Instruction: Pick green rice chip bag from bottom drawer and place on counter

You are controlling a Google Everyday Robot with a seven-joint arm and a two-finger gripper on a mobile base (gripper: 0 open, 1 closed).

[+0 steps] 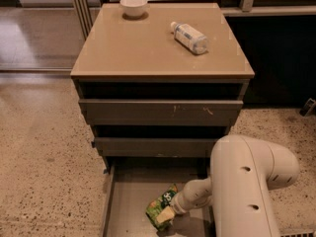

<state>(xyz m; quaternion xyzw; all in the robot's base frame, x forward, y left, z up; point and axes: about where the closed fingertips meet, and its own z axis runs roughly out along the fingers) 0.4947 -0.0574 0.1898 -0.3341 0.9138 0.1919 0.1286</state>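
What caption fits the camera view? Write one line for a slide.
Robot claw at the chip bag in the open bottom drawer; bowl and bottle on the counter.

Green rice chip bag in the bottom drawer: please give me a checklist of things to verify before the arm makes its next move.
1. Bottom drawer pulled out: ok.
2. Hand down inside the drawer, at the green rice chip bag: ok.
3. Hand's hold on the bag secure: cannot tell.
4. Bag lies forward of the upper drawer fronts, so it can go straight up: probably ok.
5. Counter has free surface in front of bowl and bottle: ok.
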